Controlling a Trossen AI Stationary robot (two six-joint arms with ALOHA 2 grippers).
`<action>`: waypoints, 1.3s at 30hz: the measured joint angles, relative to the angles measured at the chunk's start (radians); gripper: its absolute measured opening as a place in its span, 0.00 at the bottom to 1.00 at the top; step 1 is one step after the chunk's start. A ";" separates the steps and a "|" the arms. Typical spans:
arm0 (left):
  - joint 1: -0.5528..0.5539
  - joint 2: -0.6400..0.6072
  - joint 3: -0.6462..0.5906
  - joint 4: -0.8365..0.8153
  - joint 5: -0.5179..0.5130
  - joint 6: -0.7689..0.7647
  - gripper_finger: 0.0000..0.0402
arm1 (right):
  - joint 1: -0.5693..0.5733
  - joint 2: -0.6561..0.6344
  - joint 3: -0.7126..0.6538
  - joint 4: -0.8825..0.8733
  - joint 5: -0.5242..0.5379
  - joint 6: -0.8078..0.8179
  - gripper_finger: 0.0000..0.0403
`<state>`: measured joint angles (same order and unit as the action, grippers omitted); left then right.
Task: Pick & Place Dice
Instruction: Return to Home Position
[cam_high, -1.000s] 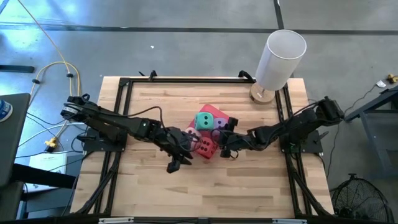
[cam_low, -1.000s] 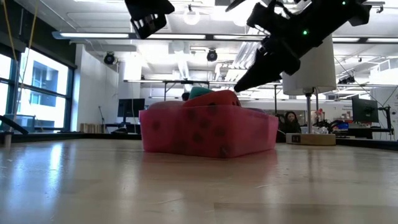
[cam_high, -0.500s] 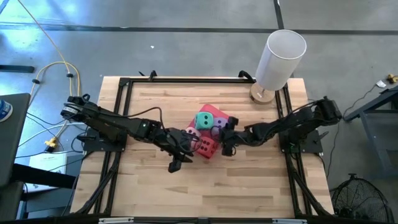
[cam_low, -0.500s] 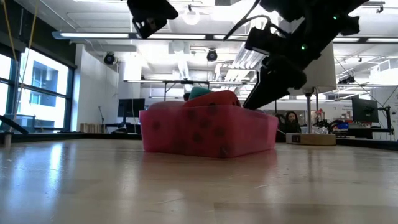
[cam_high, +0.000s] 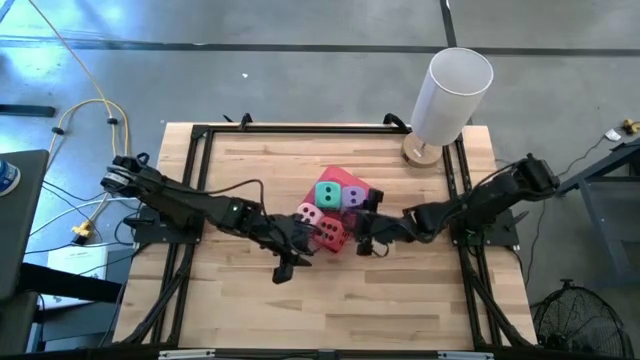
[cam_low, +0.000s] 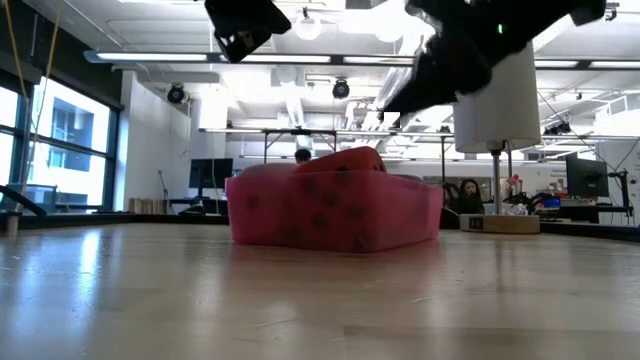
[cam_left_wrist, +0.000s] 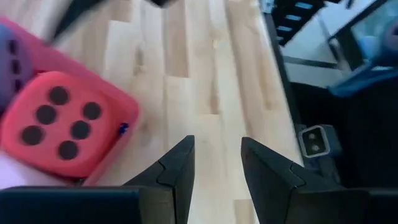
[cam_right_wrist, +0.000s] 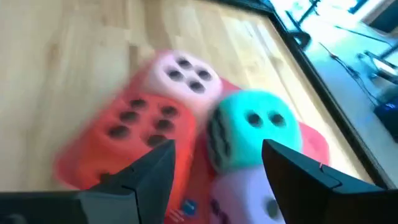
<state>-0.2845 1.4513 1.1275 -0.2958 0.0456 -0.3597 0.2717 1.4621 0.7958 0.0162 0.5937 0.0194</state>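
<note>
Dice: all four are seen crowded together in the pink tray (cam_high: 341, 178), near the middle of the table (cam_high: 250, 160), each one touching its neighbours
Teal die (cam_high: 327, 194): it is placed on the far side of the group, just beside the purple die (cam_high: 354, 197); two dark pips are shown on one face in the right wrist view
Pale pink die (cam_high: 308, 214): it is found on the left arm's side of the group, touching the red die (cam_high: 331, 235), which is set at the near edge of the tray
Tray in the low view: its translucent pink wall is seen from the side and dark pips are shown through it; a red rounded shape is seen above the rim
Left gripper (cam_left_wrist: 216, 146): it is held above the bare wood near the red die, on the near left side of the tray; the fingers are parted by a narrow gap and are empty
Right gripper (cam_right_wrist: 217, 147): it is held above the table just beside the right side of the tray and is pointed at the dice; the fingers are spread wide and are empty
White lamp (cam_high: 452, 92): it is stood on a round wooden base at the far right corner of the table, well apart from the tray
</note>
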 joint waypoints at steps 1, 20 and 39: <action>0.000 0.000 0.001 -0.004 -0.020 -0.004 0.32 | 0.015 -0.008 0.003 0.011 -0.001 0.003 0.58; 0.477 -0.194 0.009 -0.006 -0.032 0.000 0.32 | 0.317 -0.026 0.000 0.052 -0.052 0.228 0.58; 0.951 0.021 0.007 0.126 0.294 0.083 0.32 | 0.331 -0.026 0.000 0.041 0.010 0.381 0.58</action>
<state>0.6667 1.4720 1.1347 -0.1702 0.3401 -0.2771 0.6025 1.4364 0.7956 0.0570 0.6041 0.4006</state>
